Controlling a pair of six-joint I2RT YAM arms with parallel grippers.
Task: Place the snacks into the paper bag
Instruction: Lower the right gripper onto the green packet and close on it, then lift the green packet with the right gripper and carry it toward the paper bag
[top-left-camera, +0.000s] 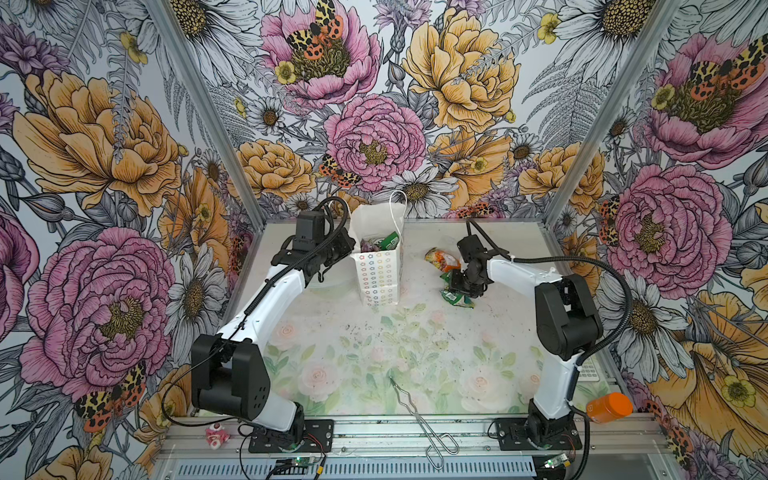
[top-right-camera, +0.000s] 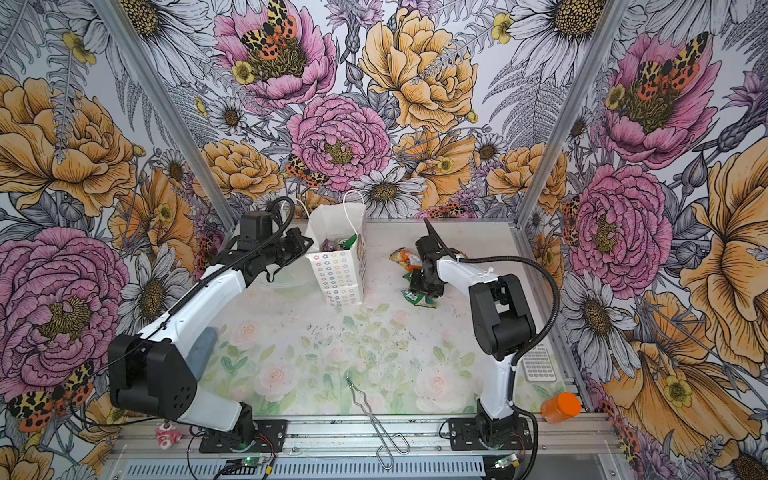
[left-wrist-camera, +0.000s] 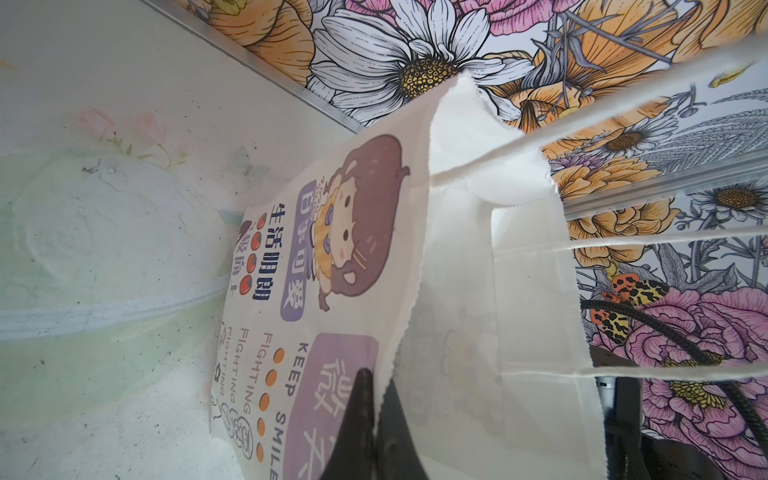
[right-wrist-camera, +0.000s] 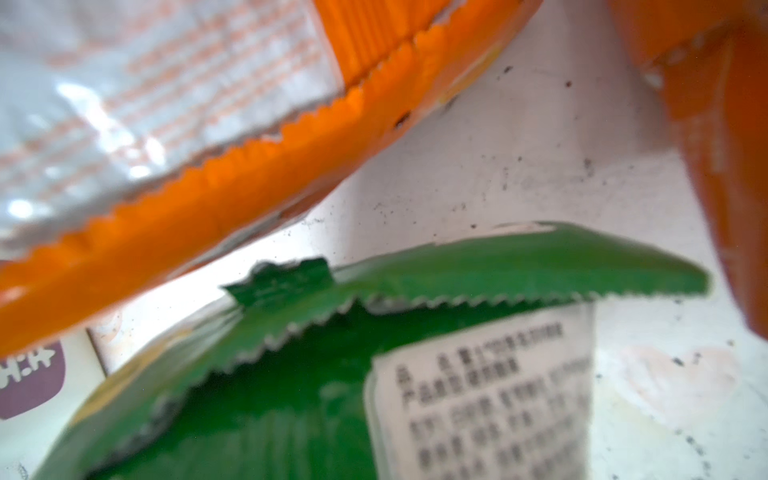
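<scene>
A crinkly green foil packet (top-left-camera: 458, 297) is seen lying on the table, to the right of the white upright paper bag (top-left-camera: 376, 276). A shiny orange-and-yellow foil packet (top-left-camera: 439, 257) is also found right of the bag, nearer its back edge. Several packets (top-left-camera: 380, 243) are already lodged inside the bag. The right gripper (top-left-camera: 455, 287) is positioned low over the green packet. Whether its jaws are apart or pressed on the foil cannot be told, as they are hidden in every view. The bag's left wall is pinched at the rim between the closed fingers of the left gripper (left-wrist-camera: 376, 399), so the bag is steadied. The step in hand is judged to be the pick-up of the green packet. Next, a firm hold would have to be made sure of. The packet would then be lifted clear, carried over the bag's mouth and released.
</scene>
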